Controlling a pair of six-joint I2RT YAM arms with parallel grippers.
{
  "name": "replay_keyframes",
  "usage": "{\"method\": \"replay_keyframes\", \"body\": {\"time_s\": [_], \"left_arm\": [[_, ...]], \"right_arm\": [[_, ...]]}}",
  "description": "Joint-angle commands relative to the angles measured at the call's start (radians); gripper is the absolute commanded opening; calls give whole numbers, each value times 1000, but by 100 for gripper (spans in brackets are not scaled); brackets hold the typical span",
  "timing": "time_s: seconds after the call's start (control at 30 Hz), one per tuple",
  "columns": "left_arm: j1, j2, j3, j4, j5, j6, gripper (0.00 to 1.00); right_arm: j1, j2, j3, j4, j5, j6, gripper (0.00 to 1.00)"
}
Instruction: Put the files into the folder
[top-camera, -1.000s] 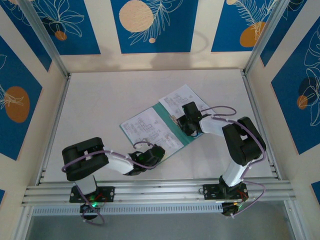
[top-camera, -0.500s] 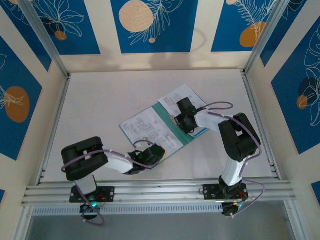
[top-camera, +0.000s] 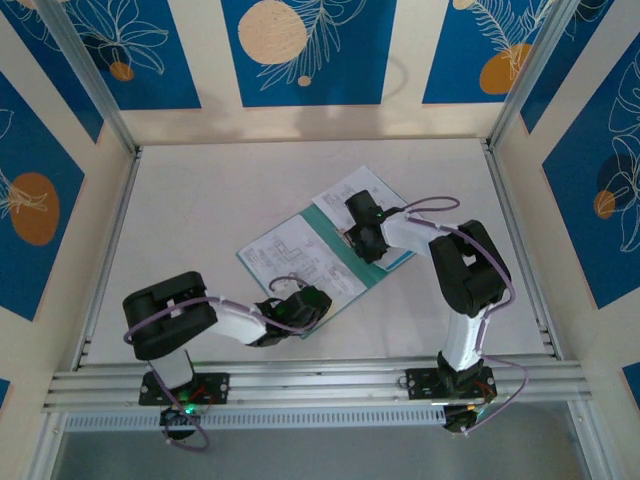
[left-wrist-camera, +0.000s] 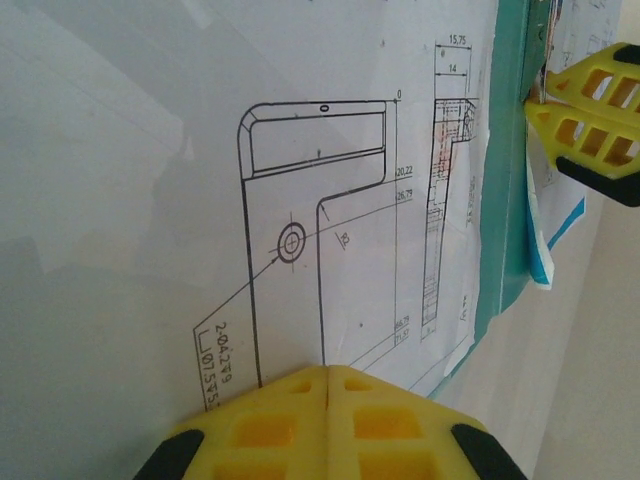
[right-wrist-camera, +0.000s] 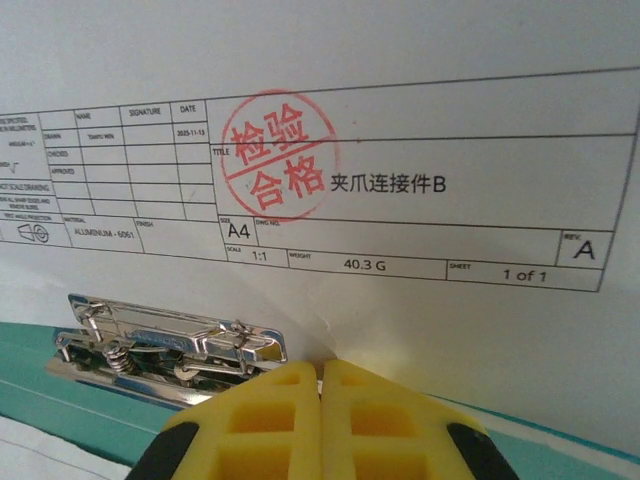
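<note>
right gripper (right-wrist-camera: 322, 372): fingers closed tip to tip, nothing visibly held between them, tips down at the edge of the stamped sheet (right-wrist-camera: 400, 90) and just beside the metal clip (right-wrist-camera: 165, 340). this sheet is one of the files. it carries a title block and a red stamp (right-wrist-camera: 280, 155) and lies over the right half of the open folder (right-wrist-camera: 40, 385), whose teal shows below the clip. whether the sheet's edge is tucked under the clip cannot be told.

left gripper (left-wrist-camera: 328, 378): likewise closed tip to tip with nothing seen in it, tips at the near edge of the drawing sheet (left-wrist-camera: 150, 150), which lies on the folder's left half. a sky-blue sheet (left-wrist-camera: 546, 268) pokes out past the folder's edge below the right gripper. folder and files lie together in the middle of the tabletop (top-camera: 200, 200).

hazards, as judged from this arrangement:
- closed tips bearing on thin paper could drag it rather than slide over it. a sideways move might buckle or crease the stamped sheet against the clip, or tear it on the sprung metal.
- the folder is light and unanchored, so a push from either gripper could shift the whole stack and undo the alignment.
- the protruding sky-blue sheet would probably be creased or left outside if the cover were closed now.
- the two grippers work near each other across the spine, so opposing pushes could wrinkle the paper between them.
</note>
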Motion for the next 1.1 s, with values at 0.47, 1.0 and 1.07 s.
{"method": "replay_keyframes", "body": {"time_s": [0.47, 1.0, 1.07], "left_arm": [[13, -8, -39, -268, 46, 80, 7], [31, -74, 79, -387, 48, 201, 16], [34, -96, 95, -424, 36, 211, 17]], "right_arm": [[-14, 226, -49, -247, 66, -24, 0], [4, 298, -46, -303, 77, 3, 0], [8, 306, -39, -313, 78, 2, 0]]}}
